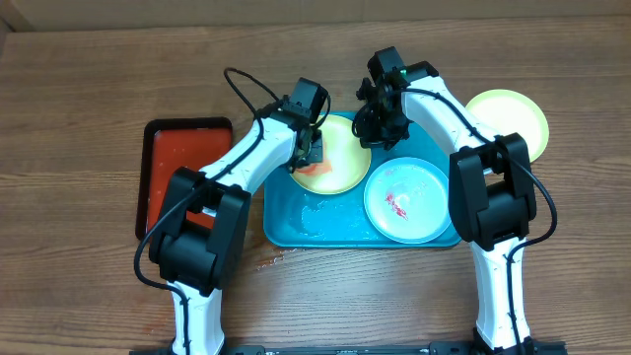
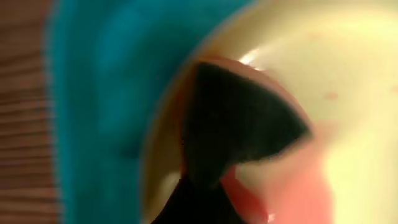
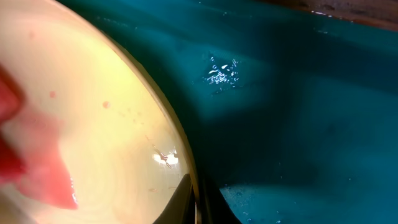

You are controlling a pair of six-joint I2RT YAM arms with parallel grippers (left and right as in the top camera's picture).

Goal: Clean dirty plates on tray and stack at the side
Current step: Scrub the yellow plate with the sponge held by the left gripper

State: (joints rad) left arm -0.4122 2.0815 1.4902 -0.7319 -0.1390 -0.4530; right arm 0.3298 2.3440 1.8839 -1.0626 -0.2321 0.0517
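Your right pincer (image 1: 378,126) appears closed on the rim of the yellow-green plate (image 1: 340,168), steadying it; opposite, your left pincer (image 1: 310,150) bears on the smeared face; it is shut.

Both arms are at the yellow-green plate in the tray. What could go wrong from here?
1. The tray shows a wet sheen beside the yellow-green plate. With the left end effector working on it, the plate may slide away from the right end effector at its rim.
2. A sliding plate could bump the smeared blue plate close beside it.
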